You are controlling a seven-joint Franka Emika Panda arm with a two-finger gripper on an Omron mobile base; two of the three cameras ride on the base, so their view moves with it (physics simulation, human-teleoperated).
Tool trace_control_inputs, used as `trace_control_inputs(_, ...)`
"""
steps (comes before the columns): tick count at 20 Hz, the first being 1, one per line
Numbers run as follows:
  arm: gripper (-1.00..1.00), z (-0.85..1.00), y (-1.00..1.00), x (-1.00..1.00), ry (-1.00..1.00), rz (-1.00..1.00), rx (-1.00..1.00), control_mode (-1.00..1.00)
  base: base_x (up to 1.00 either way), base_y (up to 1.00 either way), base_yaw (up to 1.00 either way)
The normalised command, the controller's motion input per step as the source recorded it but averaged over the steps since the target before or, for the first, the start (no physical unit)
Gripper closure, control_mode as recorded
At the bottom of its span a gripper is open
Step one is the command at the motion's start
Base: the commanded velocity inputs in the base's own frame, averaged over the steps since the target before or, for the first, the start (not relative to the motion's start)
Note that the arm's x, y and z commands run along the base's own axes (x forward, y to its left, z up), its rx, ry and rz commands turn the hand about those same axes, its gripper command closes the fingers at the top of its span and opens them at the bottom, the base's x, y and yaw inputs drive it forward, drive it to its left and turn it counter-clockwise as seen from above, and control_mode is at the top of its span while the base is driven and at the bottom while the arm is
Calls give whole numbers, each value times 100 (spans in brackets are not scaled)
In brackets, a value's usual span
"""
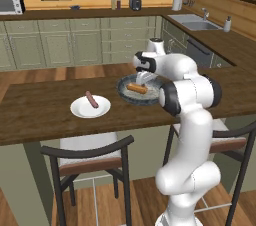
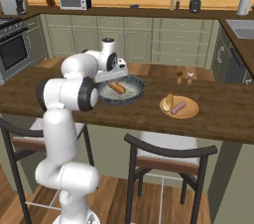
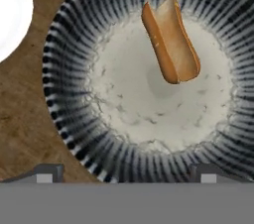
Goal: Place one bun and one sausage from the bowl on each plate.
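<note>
Nearly done: orange-tan plate [image 2: 179, 107] at right of the right base frame carrying bun and sausage, white plate [image 1: 90, 106] only a sausage [image 1: 91, 99], last bun [image 3: 171, 40] (upper centre) in the bowl [image 3: 64, 94], fingers [image 3: 124, 173] spread, empty.

No text, label, brand, number or sign could be read anywhere in these views. The appliances along the back wall were too small and blurred to show any markings.
</note>
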Motion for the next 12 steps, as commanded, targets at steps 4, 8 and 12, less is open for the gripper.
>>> trace_control_inputs(4,-100,-38,0,45,2,0,-4,-100,0,0,0)
trace_control_inputs(8,-100,-60,0,29,7,0,-11,-100,0,0,0)
trace_control_inputs(12,-100,-29,0,37,1,0,-11,-100,0,0,0)
